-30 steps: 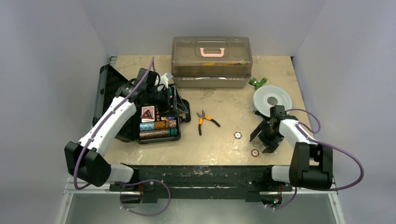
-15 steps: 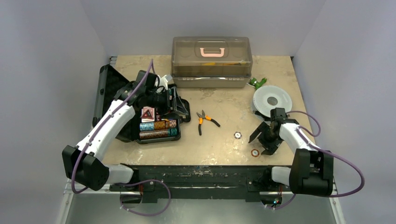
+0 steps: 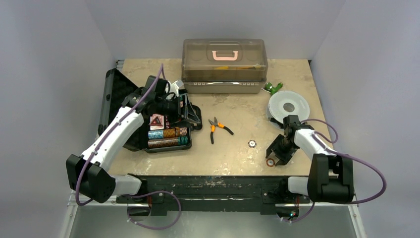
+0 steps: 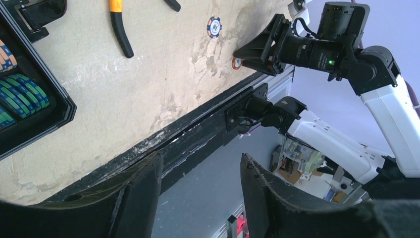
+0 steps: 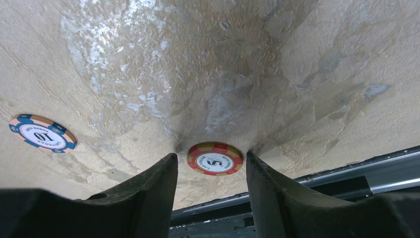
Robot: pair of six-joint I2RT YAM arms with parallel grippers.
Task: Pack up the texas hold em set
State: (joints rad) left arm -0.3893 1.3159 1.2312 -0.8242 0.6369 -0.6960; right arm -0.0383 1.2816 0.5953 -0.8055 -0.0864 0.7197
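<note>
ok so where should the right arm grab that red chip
By its rim, on two opposite edges, coming straight down from above. The red chip lies flat on the table, so only its thin edge offers a hold. The right gripper has its jaws open on either side of it, so closing there looks workable.

The right hand (image 5: 210,159) has shifted to straddle the red chip (image 5: 215,158).
</note>
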